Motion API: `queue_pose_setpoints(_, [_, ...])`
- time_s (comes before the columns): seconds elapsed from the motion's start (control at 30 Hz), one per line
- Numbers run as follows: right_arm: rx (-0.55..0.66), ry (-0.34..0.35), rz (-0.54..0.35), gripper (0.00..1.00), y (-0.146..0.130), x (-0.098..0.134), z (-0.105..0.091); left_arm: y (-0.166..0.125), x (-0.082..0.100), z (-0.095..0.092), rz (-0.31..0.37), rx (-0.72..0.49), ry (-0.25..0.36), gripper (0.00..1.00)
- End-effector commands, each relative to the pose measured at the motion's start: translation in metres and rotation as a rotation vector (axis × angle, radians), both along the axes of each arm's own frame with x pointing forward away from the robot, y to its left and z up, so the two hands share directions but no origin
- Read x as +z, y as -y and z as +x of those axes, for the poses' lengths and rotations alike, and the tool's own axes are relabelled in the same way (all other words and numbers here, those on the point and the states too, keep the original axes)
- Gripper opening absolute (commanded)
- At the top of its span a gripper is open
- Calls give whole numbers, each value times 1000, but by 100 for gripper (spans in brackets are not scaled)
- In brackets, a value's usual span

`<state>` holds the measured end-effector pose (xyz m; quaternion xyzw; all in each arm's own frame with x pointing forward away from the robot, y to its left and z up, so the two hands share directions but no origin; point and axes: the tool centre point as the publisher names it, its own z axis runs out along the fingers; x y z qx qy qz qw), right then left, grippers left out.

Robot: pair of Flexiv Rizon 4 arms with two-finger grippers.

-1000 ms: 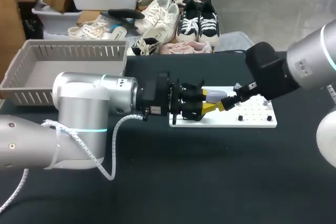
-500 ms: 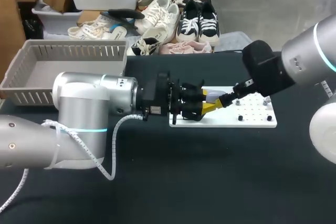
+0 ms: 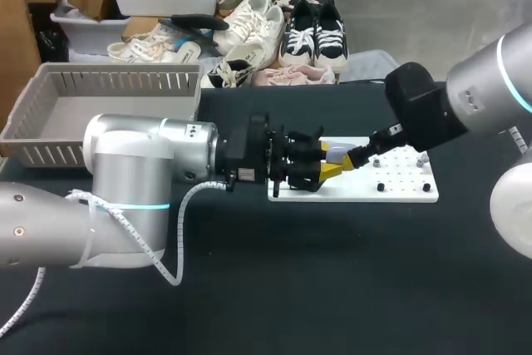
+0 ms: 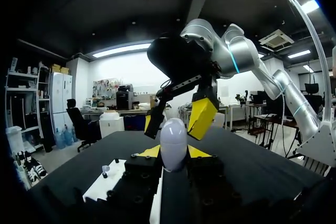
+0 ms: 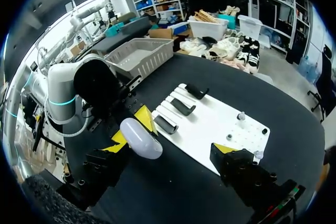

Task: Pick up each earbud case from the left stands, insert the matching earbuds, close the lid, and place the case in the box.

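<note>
Just above the stand end of the white board point(image 3: 399, 190): pinching the earbud case point(image 4: 173, 141) from two sides with the left gripper point(image 4: 173, 152), yellow tips pressed to its lower half, rounded top end left bare and sticking out. Probably held that way to offer the lid to the other arm, since opening it needs a second grip. Facing it with the right gripper point(image 4: 176, 120), fingers spread wide, one yellow tip to each side of the case top; cannot tell whether either touches. Looks closed, lid seam not made out. On the board next to the case: three black stands point(image 5: 181, 107), all bare. At the board's other end: small pegs with tiny pieces point(image 5: 241, 115), likely the earbuds, too small to confirm. Well apart from the board, beyond the left arm: grey basket point(image 3: 50, 114), presumably the drop-off box. Versus a second ago: closer in over the board with the right gripper, now at the case rather than short of it; hardly any shift in the last half second. Same spot for left gripper and case throughout.
</note>
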<state>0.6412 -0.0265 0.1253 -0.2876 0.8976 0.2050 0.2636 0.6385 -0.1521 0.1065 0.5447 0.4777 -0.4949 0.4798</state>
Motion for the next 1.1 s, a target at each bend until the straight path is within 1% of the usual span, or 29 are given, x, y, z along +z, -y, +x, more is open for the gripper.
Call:
queue_pose_setpoints(0.03, [-22,11,-15,100,-3,-1,-1,0,-1,2,0,-4,0,0])
queue_pose_setpoints(0.4, [-37,9,-24,100,-2,-2,2,0,-1,2,0,-4,0,0])
queue_pose_setpoints(0.63, [-44,30,-20,100,-2,11,6,0,-1,2,0,-4,0,0])
queue_pose_setpoints(0.73, [-51,46,-21,100,-2,17,10,0,-1,2,0,-4,0,0])
queue_pose_setpoints(0.87, [-60,86,-28,100,0,30,12,0,-1,2,0,-4,0,0])
queue_pose_setpoints(1.0, [-84,150,-84,100,12,43,11,0,-1,2,0,-4,0,0])
queue_pose_setpoints(1.1, [-103,182,-154,100,27,48,10,0,-1,2,0,-4,0,0])
